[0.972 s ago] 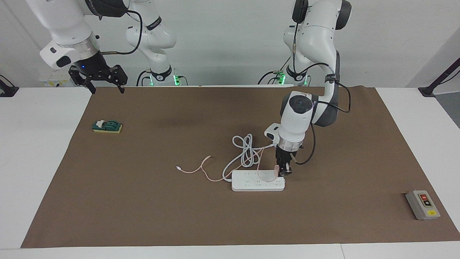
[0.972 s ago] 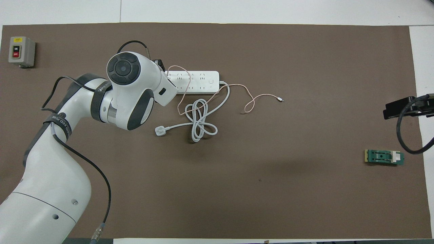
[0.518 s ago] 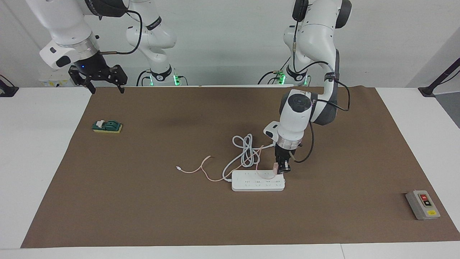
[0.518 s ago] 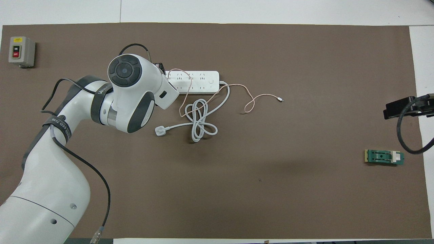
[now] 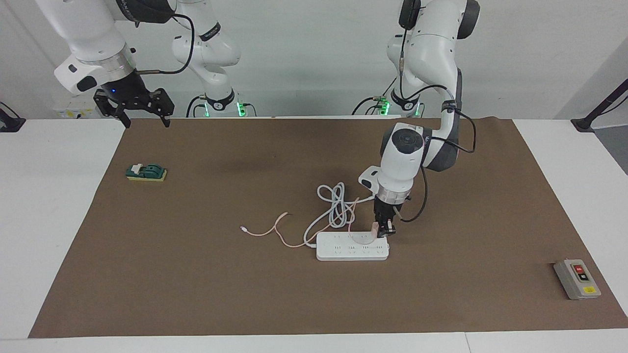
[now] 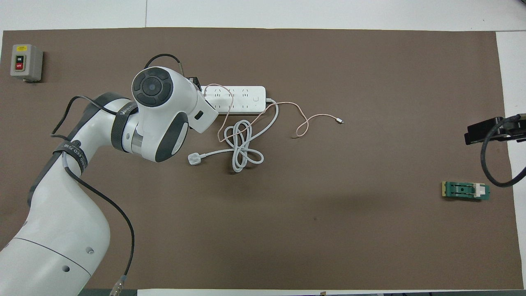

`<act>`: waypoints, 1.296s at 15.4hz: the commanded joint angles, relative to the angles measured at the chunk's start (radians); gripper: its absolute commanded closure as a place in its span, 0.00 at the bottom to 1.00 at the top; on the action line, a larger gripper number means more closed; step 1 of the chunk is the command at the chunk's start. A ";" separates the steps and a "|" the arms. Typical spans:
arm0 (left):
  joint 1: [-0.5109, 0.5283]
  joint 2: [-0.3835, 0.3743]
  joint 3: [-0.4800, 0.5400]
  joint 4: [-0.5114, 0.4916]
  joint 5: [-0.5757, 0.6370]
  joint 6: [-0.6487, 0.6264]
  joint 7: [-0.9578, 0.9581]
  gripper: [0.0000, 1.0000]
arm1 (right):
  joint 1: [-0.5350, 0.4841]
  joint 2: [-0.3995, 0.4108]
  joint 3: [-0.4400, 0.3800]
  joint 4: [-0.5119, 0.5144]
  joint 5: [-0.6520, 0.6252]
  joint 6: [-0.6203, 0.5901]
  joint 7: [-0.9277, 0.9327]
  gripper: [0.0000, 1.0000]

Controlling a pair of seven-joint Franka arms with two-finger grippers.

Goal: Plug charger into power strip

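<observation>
Facing view shows my left claw (image 5: 382, 230) clenched on the charger (image 5: 375, 228) just over the power strip (image 5: 352, 246) end, a light rigid cube best gripped by its flat sides, while my right claw (image 5: 143, 113) waits released.

Left gripper (image 5: 382, 230) hidden from above under own wrist, only a black corner showing beside the strip (image 6: 242, 98). Charger (image 5: 375, 229) likewise covered from above; from the facing side a small pink block between the fingers, prongs too small to tell, contact with the sockets impossible to judge. Strip's end toward the left arm's end of the worktop masked by the wrist. Right gripper (image 5: 145, 119) cut by the overhead picture's edge, only a dark block visible. Labels on the button box (image 6: 25, 62) too small to read.
</observation>
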 commanded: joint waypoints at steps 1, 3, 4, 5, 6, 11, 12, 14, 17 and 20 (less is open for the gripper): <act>-0.001 0.010 -0.003 -0.015 0.006 -0.032 -0.012 0.88 | -0.011 -0.010 0.008 -0.008 0.016 0.014 0.018 0.00; 0.002 0.019 -0.011 -0.007 -0.044 -0.073 -0.013 0.88 | -0.011 -0.010 0.008 -0.008 0.016 0.017 0.018 0.00; 0.008 0.028 -0.011 0.028 -0.061 -0.116 -0.013 0.88 | -0.010 -0.010 0.008 -0.008 0.016 0.039 0.018 0.00; 0.011 0.045 -0.012 0.062 -0.069 -0.151 -0.015 0.88 | -0.010 -0.010 0.008 -0.008 0.016 0.050 0.019 0.00; 0.011 0.062 -0.012 0.098 -0.078 -0.176 -0.013 0.88 | -0.008 -0.010 0.010 -0.010 0.016 0.050 0.019 0.00; 0.026 0.086 -0.012 0.129 -0.118 -0.210 -0.013 0.89 | -0.016 -0.010 0.010 -0.013 0.016 0.046 0.013 0.00; 0.026 0.088 -0.012 0.129 -0.124 -0.210 -0.012 0.89 | -0.014 -0.010 0.010 -0.013 0.016 0.046 0.015 0.00; 0.029 0.117 -0.012 0.166 -0.125 -0.224 -0.013 0.89 | -0.013 -0.010 0.010 -0.014 0.016 0.044 0.015 0.00; 0.039 0.192 -0.033 0.272 -0.125 -0.320 -0.012 0.89 | -0.017 -0.012 0.008 -0.016 0.016 0.040 0.013 0.00; 0.036 0.192 -0.034 0.272 -0.120 -0.314 -0.013 0.89 | -0.017 -0.024 0.008 -0.039 0.014 0.040 0.015 0.00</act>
